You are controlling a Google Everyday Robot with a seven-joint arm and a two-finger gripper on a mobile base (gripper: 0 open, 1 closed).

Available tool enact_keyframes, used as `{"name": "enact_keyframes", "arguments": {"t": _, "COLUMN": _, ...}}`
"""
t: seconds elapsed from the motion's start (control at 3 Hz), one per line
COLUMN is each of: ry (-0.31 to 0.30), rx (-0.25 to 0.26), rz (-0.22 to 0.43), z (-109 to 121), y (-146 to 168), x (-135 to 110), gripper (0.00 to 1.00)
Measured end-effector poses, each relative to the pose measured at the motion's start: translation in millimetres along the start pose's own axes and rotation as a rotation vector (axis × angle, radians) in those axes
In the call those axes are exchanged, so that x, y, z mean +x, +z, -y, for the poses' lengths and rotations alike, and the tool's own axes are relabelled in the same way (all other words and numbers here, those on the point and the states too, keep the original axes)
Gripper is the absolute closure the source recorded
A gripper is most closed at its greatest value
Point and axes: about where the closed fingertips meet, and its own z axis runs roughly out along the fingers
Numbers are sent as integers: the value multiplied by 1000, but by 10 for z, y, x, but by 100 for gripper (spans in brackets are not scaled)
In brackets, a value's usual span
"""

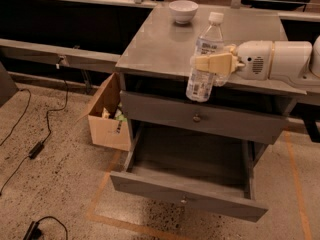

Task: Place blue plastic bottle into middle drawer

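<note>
The blue plastic bottle (204, 59) is clear with a white cap and a blue-and-white label. It stands upright in the air at the front edge of the cabinet top (160, 44), its base hanging in front of the edge. My gripper (201, 63) reaches in from the right and is shut on the bottle's body, with cream fingers (215, 62) across the label. The middle drawer (187, 199) is pulled out wide below, its tray empty, with a narrow front panel and a small knob.
A closed drawer with a taller front panel (200, 116) sits between the top and the open drawer. A white bowl (183, 10) stands at the back of the top. A cardboard box (107, 119) stands on the floor at the left, with cables (30, 149) beyond it.
</note>
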Motion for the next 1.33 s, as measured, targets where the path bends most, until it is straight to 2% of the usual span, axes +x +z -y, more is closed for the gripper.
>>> {"name": "enact_keyframes", "arguments": {"t": 0.33, "ry": -154, "rx": -4, "rz": -101, "z": -263, "y": 49, "x": 671, "gripper": 100}}
{"name": "enact_keyframes", "arguments": {"t": 0.67, "ry": -147, "rx": -4, "rz": -98, "z": -261, "y": 52, "x": 650, "gripper": 100}}
{"name": "enact_keyframes", "arguments": {"t": 1.0, "ry": -120, "rx": 28, "rz": -79, "z": -241, "y": 93, "x": 915, "gripper": 100}}
{"name": "enact_keyframes", "arguments": {"t": 1.33, "ry": -144, "rx": 54, "rz": -23, "z": -147, "y": 149, "x": 1400, "gripper": 100}}
